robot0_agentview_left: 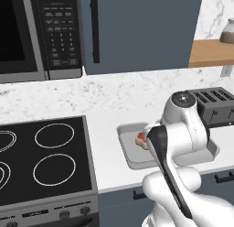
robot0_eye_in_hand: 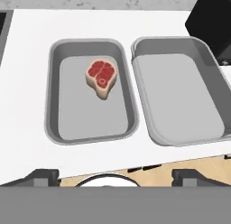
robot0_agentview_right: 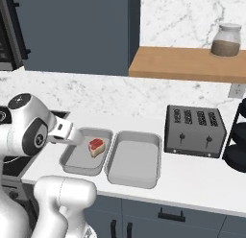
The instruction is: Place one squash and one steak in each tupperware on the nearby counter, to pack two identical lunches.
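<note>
The gripper [robot0_eye_in_hand: 115, 175] is fully open and holds nothing, positioned above the counter [robot0_eye_in_hand: 27, 128]. One steak [robot0_eye_in_hand: 102, 77] lies inside the left tupperware [robot0_eye_in_hand: 53, 128]; the right tupperware [robot0_eye_in_hand: 216, 123] sits just beside it.

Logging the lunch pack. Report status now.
Tool open, empty, above counter. One steak in left tupperware; right tupperware empty. Nothing in the way.

- I am looking at a home kitchen: a stove [robot0_agentview_left: 45, 162] with ring burners is sitting under a microwave [robot0_agentview_left: 39, 34].
- A toaster [robot0_agentview_right: 194, 131] is standing on the white counter [robot0_agentview_right: 192, 184], below a marble backsplash [robot0_agentview_right: 96, 95] and wooden shelf [robot0_agentview_right: 187, 64].
</note>
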